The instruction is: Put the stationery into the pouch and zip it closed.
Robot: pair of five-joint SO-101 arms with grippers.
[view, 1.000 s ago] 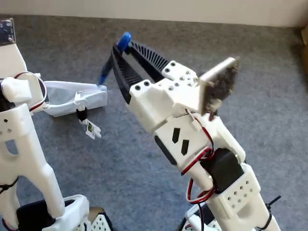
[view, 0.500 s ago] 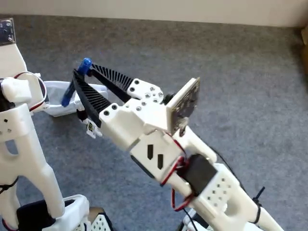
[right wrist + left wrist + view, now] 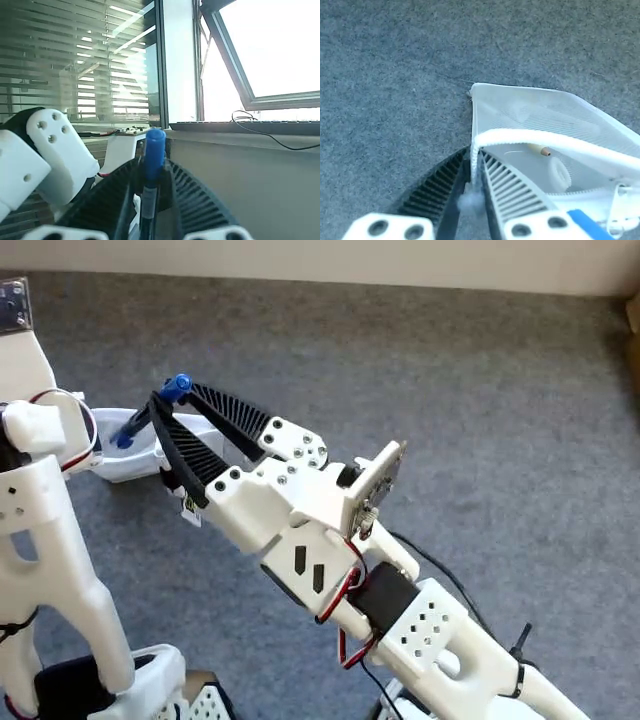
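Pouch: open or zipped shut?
Open: the pouch mouth gapes where the left gripper pinches its rim; the right gripper holds the blue pen at the opening.

The pouch [image 3: 545, 117] is showing fine white mesh cloth. Rough grey carpeting is covering the bench [image 3: 470, 370]; the fingers [image 3: 190, 448] are looking like matt plastic.

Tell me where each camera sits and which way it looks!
High view: fixed above the table, looking down at its grey surface; shows the left arm and the right gripper holding the blue pen at the pouch.
Left wrist view: on the left arm, looking down at the pouch; the left gripper pinches its edge.
Right wrist view: on the right arm, facing a window; its fingers grip the pen.
Shared: high and left wrist views both show the pouch.
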